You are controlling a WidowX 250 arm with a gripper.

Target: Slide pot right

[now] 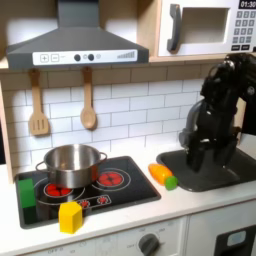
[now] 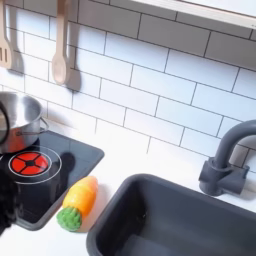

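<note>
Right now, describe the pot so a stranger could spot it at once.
Find the black stovetop on the white counter, under the grey range hood in the first exterior view. On its back burner at that view's left sits the pot. It is the shiny silver, round metal thing there; the yellow block, green block and toy carrot nearby are all coloured.

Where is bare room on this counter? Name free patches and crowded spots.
Free: the right burner beside the pot, and the white counter between stove and sink, behind the carrot. Crowded: the left burner under the pot, the stove's front edge with the yellow block, and the carrot beside the sink.
</note>
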